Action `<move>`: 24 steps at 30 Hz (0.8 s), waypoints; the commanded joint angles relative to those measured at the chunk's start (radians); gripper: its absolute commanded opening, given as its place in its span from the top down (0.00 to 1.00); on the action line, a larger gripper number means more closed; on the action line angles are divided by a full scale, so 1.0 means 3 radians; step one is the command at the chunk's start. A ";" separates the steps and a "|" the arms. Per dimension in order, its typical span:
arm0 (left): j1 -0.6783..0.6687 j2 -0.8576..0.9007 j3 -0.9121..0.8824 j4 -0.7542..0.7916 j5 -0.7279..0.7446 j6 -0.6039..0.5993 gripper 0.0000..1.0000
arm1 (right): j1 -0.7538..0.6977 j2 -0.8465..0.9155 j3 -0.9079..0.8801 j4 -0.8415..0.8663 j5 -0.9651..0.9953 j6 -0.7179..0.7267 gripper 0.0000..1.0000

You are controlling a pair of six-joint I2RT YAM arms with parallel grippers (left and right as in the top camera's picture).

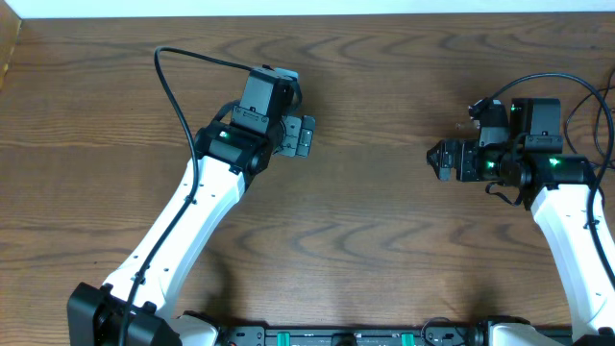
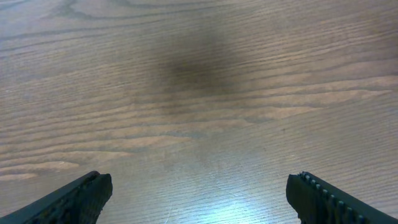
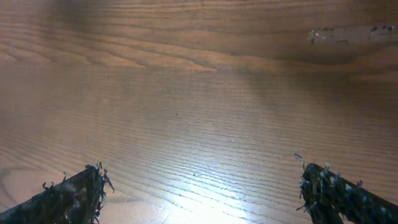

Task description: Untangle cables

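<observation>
The wooden table point(image 1: 375, 240) shows wavy brown grain with a soft shine. The left gripper point(image 1: 300, 136), near the centre toward 12 o'clock, is released, its ridged black fingers point(image 2: 87, 193) wide apart above the wood. The right gripper point(image 1: 442, 160), at 3 o'clock, is released too; its tips look frayed, perhaps fibrous. Some looped black cable shows at the right edge of the overhead view.

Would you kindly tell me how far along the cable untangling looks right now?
Done: cannot tell; only part of a looped black cable shows, at the right edge of the overhead view. In hand: nothing; the left gripper and right gripper are both open and empty above the table. Left: unclear, since only part of the cable is in sight to judge by; the other black wires seen belong to the arms.
</observation>
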 commanded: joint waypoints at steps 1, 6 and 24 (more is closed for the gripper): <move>0.0009 -0.0013 0.0037 -0.0006 -0.0031 0.0045 0.05 | 0.0020 -0.0039 0.0010 -0.0004 -0.0018 0.0033 0.01; 0.0009 -0.0017 0.0037 -0.0008 -0.0031 0.0045 0.05 | 0.0020 -0.0039 0.0010 -0.0004 -0.0018 0.0033 0.01; 0.0009 -0.0468 0.0037 -0.0008 -0.0031 0.0045 0.05 | 0.0019 -0.0039 0.0010 -0.0004 -0.0017 0.0033 0.01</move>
